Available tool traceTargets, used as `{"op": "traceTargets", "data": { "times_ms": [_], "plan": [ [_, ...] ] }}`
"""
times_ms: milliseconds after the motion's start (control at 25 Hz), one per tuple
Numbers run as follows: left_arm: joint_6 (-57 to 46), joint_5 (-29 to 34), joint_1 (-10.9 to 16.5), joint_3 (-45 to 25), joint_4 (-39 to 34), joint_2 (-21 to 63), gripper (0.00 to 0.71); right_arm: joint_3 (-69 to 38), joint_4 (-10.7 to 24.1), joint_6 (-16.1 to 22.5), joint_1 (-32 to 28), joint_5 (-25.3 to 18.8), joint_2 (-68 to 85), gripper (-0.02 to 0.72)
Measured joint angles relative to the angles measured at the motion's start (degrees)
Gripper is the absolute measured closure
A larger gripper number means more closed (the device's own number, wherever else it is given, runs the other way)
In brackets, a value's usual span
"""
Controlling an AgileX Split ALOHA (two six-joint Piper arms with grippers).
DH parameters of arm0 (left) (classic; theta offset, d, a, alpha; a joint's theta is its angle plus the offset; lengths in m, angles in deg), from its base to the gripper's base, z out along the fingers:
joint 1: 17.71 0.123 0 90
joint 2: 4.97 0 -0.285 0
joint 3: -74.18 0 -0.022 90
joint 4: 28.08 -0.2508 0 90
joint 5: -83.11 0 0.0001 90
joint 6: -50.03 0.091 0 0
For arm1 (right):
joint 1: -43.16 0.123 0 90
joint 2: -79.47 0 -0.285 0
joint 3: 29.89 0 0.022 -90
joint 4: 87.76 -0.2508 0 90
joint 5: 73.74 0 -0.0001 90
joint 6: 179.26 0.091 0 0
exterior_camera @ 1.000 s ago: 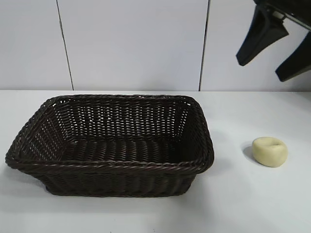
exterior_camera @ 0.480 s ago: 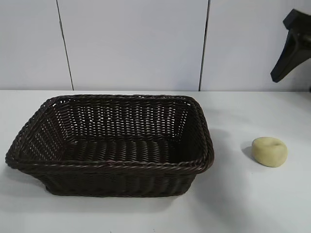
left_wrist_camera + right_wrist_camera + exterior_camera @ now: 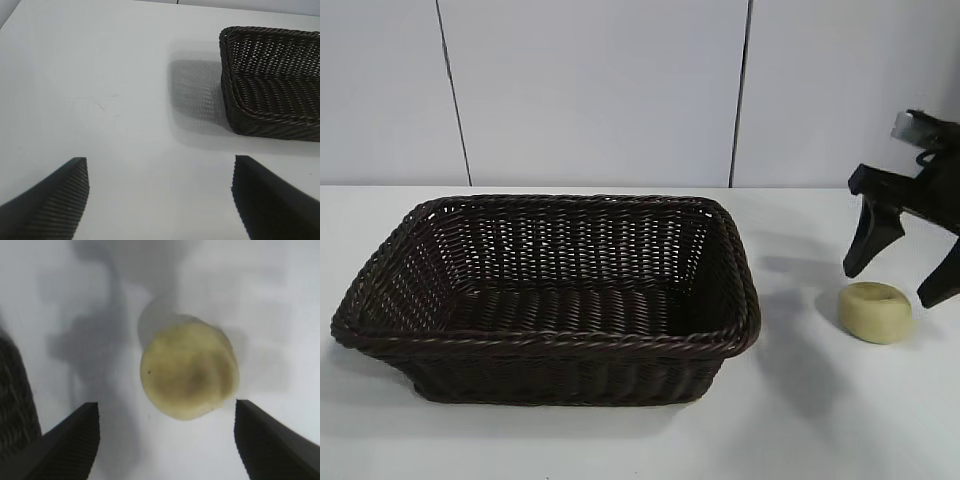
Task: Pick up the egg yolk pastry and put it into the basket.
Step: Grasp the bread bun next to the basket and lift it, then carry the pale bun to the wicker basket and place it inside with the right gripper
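Observation:
The egg yolk pastry [image 3: 876, 312], a small pale yellow lump with a dent on top, lies on the white table to the right of the basket [image 3: 380, 265]. The basket is large, dark brown wicker, and empty. My right gripper [image 3: 903, 278] is open and hangs just above and behind the pastry, one finger on each side, not touching it. In the right wrist view the pastry [image 3: 189, 370] lies just ahead of the open gripper [image 3: 166, 415]. My left gripper [image 3: 160, 172] is open and empty over bare table, with the basket's end [image 3: 235, 107] ahead of it.
The white table [image 3: 820, 420] runs to a white panelled wall [image 3: 600, 90] behind. The basket's edge [image 3: 12, 390] shows at the side of the right wrist view.
My right gripper has come down from high at the upper right to just above the pastry. The pastry and the basket have not moved.

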Motion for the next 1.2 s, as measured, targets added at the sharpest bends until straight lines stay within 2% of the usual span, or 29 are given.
{"op": "traceTargets", "data": {
  "times_ms": [120,320,400,600,920,1200],
  "plan": [
    [0.0,0.0,0.0,0.0,0.0,0.0,0.139,0.0,0.24,0.69,0.0,0.26,-0.95,0.262],
    [0.0,0.0,0.0,0.0,0.0,0.0,0.139,0.0,0.24,0.95,0.0,0.51,-1.35,0.568],
    [0.0,0.0,0.0,0.0,0.0,0.0,0.139,0.02,0.24,1.02,0.0,0.46,-1.35,0.637],
    [0.0,0.0,0.0,0.0,0.0,0.0,0.139,0.38,0.44,0.95,0.0,-1.7,1.21,0.671],
    [0.0,0.0,0.0,0.0,0.0,0.0,0.139,5.59,0.85,0.95,0.0,-10.66,14.38,0.673],
    [0.0,0.0,0.0,0.0,0.0,0.0,0.139,6.89,0.85,0.95,0.54,-14.9,19.1,0.674]
  ]
}}
